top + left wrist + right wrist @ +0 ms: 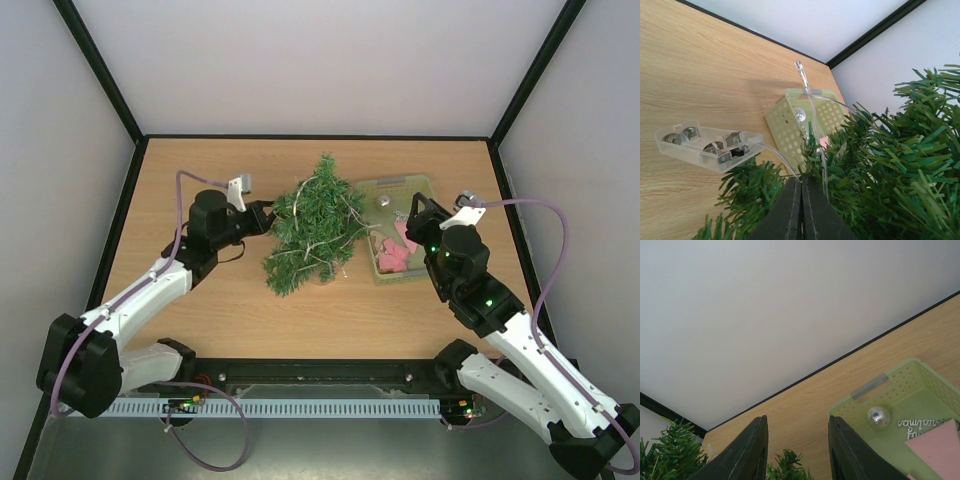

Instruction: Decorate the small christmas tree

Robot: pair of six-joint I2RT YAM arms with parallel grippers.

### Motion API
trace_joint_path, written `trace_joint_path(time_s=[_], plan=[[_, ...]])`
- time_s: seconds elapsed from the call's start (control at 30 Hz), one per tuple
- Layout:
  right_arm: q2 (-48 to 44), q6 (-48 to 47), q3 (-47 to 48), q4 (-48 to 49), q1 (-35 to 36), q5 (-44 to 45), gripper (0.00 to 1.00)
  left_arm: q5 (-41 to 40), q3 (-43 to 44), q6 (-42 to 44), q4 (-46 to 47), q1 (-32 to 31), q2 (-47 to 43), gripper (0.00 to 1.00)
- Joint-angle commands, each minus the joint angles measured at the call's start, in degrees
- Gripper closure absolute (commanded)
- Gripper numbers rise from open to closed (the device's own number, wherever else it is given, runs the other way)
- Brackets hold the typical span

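The small christmas tree lies on the wooden table, mid-field, with pale light-string strands draped over its dark green branches. My left gripper is at the tree's left side. In the left wrist view the jaws are pressed together on the clear light-string wire, which runs back to a transparent battery box. Another strand rises past the branches. My right gripper hovers at the basket's right end, open, nothing between its fingers.
A pale green perforated basket sits right of the tree, holding a silver glitter ball and pink pieces. Black frame rails and white walls border the table on three sides.
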Motion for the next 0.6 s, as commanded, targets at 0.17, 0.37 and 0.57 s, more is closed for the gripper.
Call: trace_joint_path(time_s=[0.17, 0.37, 0.57], plan=[[0.1, -1.5, 2.2, -1.6, -0.2, 2.0, 0.68, 5.0, 3.7, 2.0, -1.0, 0.4, 2.8, 0.98], [0.2, -1.9, 2.7, -1.5, -0.2, 2.2, 0.68, 5.2, 3.5, 0.7, -1.9, 0.5, 5.0, 0.98], [0.7, -2.4, 2.9, -1.4, -0.2, 2.2, 0.67, 6.1, 5.3, 0.8, -4.5, 1.0, 6.7, 0.92]])
